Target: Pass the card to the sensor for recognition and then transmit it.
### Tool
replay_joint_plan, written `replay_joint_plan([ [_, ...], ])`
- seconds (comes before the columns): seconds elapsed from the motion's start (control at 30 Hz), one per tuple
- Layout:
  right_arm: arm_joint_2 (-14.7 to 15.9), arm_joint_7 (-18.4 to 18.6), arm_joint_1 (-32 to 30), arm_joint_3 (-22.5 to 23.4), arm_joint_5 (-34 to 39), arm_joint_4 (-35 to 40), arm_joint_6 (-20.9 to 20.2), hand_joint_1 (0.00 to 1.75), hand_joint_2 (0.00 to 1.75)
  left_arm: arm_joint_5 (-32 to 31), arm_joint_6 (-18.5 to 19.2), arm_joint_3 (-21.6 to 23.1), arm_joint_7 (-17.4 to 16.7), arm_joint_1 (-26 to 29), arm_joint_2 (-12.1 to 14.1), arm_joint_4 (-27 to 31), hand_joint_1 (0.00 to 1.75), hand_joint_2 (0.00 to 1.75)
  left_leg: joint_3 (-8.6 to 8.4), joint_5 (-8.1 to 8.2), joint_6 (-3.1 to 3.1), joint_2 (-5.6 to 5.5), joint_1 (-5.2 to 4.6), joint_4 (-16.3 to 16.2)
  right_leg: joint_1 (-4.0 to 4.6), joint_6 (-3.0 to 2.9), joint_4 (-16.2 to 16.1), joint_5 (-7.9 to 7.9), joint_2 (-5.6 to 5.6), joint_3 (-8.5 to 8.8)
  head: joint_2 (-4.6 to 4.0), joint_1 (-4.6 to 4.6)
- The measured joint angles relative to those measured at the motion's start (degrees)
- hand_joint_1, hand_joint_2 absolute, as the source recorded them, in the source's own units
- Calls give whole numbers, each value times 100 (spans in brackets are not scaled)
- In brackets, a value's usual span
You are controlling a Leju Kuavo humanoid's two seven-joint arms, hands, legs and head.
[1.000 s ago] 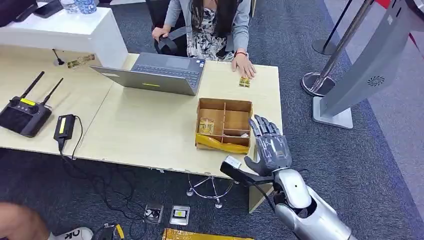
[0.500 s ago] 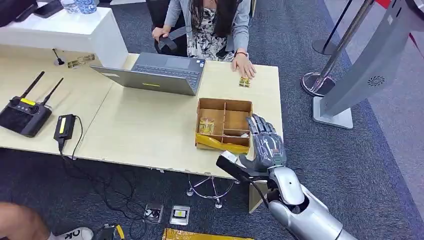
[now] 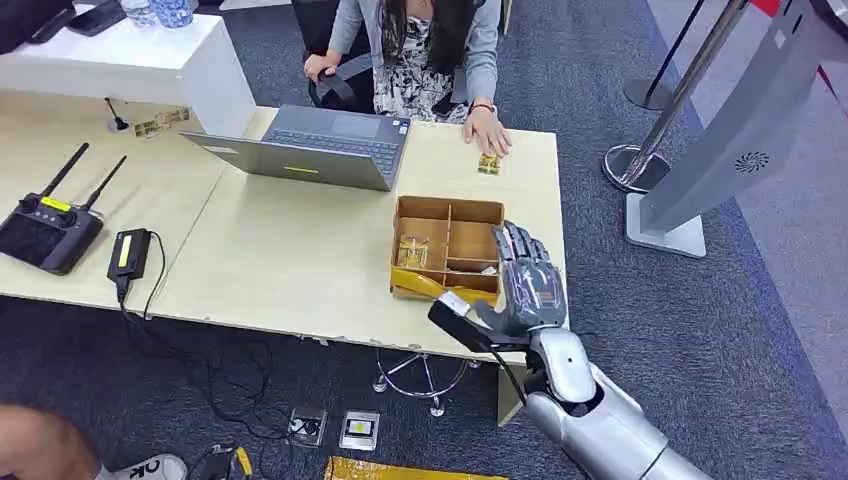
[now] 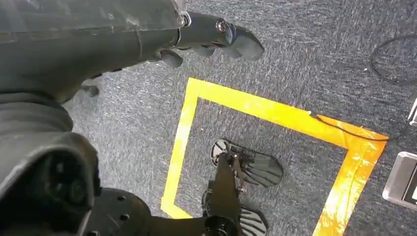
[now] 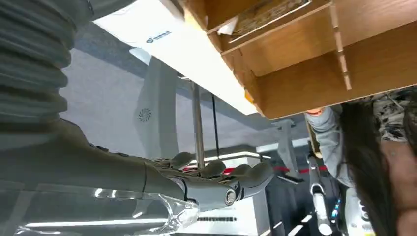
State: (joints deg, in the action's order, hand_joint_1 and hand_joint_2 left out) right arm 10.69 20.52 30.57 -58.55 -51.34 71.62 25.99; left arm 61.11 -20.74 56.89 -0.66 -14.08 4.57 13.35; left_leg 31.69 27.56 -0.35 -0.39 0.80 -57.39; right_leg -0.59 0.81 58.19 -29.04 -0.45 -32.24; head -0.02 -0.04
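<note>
A wooden divided box (image 3: 449,206) stands near the table's right front corner, with a card (image 3: 412,252) in one left compartment. Another small card (image 3: 489,164) lies on the table by a seated person's hand (image 3: 489,135). My right hand (image 3: 530,288) hovers at the box's right side, fingers spread over its near right corner, holding nothing. The right wrist view shows the same hand (image 5: 211,184) with fingers stretched out close to the box (image 5: 314,69). My left hand (image 4: 211,34) hangs over the carpet, fingers loosely extended and empty.
A laptop (image 3: 320,148) sits open on the light table (image 3: 290,260) before the person. A black remote controller (image 3: 45,228) and a small black device (image 3: 128,253) lie at the left. A grey slanted kiosk (image 3: 740,130) and a stanchion base (image 3: 635,165) stand on the right.
My right hand has moved slightly forward and left, closer to the box's right edge. The rest of the scene has stayed still.
</note>
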Motion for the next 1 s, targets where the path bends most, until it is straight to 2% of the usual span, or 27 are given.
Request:
replay_joint_plan([
  [0.5,-498,-59,130,-4,-332,-822,98,0,175,-44,24,0,-50,-66,-46,0,0,0,1,0,0,0,0,0,0,0,0,0,0,0,0,2],
  [1.0,-927,-55,221,-2,-846,-1313,-2,0,175,-114,48,0,-105,-121,-90,0,0,0,0,0,0,0,0,0,0,0,0,0,0,0,0,2],
])
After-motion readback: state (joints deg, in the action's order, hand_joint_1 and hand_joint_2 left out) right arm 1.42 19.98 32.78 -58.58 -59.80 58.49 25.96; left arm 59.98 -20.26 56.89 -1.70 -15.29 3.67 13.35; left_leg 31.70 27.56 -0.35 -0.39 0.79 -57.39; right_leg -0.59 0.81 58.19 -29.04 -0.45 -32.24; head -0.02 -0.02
